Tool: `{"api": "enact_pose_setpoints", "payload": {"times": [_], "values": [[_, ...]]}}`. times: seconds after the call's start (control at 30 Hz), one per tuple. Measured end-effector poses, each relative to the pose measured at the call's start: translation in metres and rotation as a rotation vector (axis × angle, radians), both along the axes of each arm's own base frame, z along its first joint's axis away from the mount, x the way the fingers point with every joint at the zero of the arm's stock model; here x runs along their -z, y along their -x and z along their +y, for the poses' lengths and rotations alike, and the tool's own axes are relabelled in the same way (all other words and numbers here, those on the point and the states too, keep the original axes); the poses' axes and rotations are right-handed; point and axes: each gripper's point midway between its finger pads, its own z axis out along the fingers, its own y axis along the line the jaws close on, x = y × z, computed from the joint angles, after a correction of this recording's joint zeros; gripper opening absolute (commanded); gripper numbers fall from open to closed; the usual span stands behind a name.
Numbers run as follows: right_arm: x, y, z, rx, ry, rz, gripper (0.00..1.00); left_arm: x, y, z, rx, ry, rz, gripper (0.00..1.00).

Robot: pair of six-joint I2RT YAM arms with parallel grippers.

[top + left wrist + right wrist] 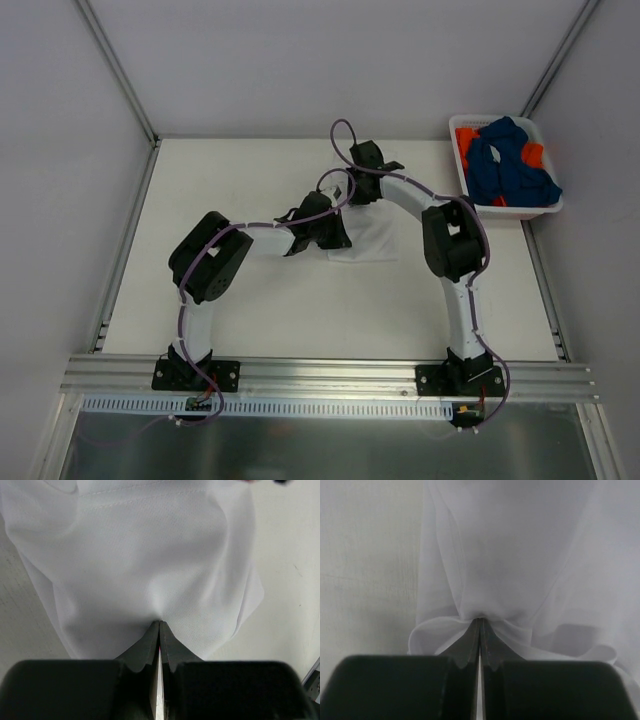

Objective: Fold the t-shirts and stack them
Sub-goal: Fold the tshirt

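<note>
L gripper & R gripper each pinching white t-shirt edge.

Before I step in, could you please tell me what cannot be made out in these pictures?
- Top view: the arms cover much of the white shirt, so how far it is folded is unclear.
- Top view: in the basket, blue cloth and orange cloth lie bunched; the shirts cannot be counted.
- Wrist views: left gripper and right gripper each pinch the white shirt, but frame edges cut it off, so the part held is unknown.
</note>
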Motion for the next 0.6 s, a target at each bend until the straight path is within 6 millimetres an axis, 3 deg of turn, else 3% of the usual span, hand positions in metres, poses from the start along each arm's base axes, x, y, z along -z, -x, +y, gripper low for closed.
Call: {"api": "enact_pose_setpoints", "payload": {"times": [0.33, 0.5, 0.6], "values": [[0.010, -0.033, -0.001, 0.022, 0.004, -0.006, 0.00, -0.001, -0.001, -0.001, 0.001, 0.009, -0.011, 0.00], [-0.009, -0.057, -0.013, 0.050, 0.020, -0.065, 0.01, 0.001, -0.001, 0.000, 0.004, 0.004, -0.018, 0.00], [-0.029, -0.073, -0.022, 0.056, 0.039, -0.129, 0.09, 0.002, -0.002, 0.003, 0.011, -0.016, -0.038, 0.00]]}}
